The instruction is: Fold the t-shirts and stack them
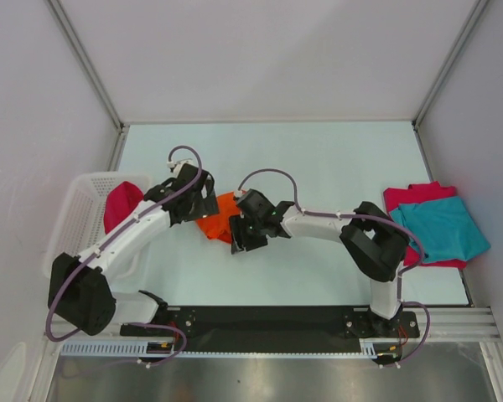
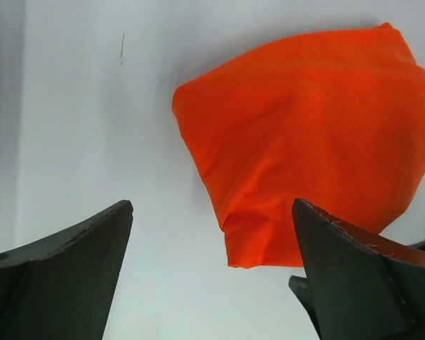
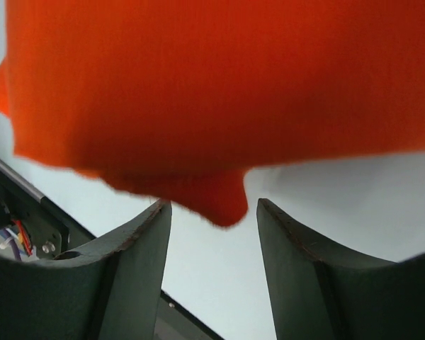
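Both jaws are released: the left jaws gape empty above the table (image 1: 318,167) just beside the crumpled orange t-shirt (image 2: 312,134), and the right jaws spread at its other side, a cloth corner dipping toward their gap, unpinched. A teal t-shirt (image 1: 440,228) lies on a crimson t-shirt (image 1: 419,195) at the table's right edge; a red t-shirt (image 1: 121,205) sits in the white mesh basket (image 1: 80,209)
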Controlling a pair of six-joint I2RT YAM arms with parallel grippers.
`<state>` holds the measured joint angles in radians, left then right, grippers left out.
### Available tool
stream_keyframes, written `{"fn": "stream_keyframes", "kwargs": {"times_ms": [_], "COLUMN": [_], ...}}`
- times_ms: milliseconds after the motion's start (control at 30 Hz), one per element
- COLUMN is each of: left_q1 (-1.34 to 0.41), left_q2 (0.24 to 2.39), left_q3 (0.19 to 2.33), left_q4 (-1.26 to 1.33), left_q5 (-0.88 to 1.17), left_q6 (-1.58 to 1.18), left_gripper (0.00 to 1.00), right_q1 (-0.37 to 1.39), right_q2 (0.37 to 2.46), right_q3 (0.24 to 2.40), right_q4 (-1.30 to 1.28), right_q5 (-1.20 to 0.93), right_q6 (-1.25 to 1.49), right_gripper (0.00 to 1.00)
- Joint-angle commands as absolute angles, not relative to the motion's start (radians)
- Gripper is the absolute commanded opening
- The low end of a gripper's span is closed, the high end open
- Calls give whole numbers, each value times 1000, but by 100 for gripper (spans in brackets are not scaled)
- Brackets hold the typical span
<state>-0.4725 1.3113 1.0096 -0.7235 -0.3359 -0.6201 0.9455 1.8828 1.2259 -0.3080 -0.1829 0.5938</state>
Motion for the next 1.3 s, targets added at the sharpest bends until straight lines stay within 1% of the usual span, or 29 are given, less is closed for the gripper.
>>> {"fn": "stream_keyframes", "kwargs": {"times_ms": [0, 233, 500, 667, 800, 900, 933, 967, 1133, 1267], "left_q1": [-474, -472, -472, -474, -474, -472, -474, -472, -472, -472], "left_q2": [1266, 1209, 1132, 1062, 1016, 993, 986, 985, 991, 1008], "left_q3": [1006, 977, 931, 928, 910, 899, 897, 896, 897, 891], "left_q4": [-721, -741, -771, -804, -819, -830, -831, -833, -830, -812], "left_q5": [-345, -353, -347, -348, -353, -354, -356, -354, -351, -328], "left_q6": [-614, -609, -618, -614, -612, -614, -615, -615, -614, -603], "left_gripper": [99, 100, 99, 99, 99, 99, 99, 100, 100, 99], "right_q1": [951, 950, 950, 948, 946, 946, 945, 945, 948, 959], "right_q2": [1927, 1947, 1954, 1957, 1959, 1957, 1957, 1956, 1913, 1849], "right_q3": [1321, 1380, 1390, 1397, 1410, 1420, 1422, 1422, 1405, 1385], "right_q4": [-296, -319, -311, -308, -298, -295, -293, -293, -282, -279], "right_q5": [-153, -104, -58, -25, -20, -21, -21, -18, -2, 89], "right_q6": [555, 514, 497, 488, 477, 465, 463, 463, 463, 454], "right_gripper": [57, 57, 56, 54, 43, 23, 8, 0, 0, 0]}}
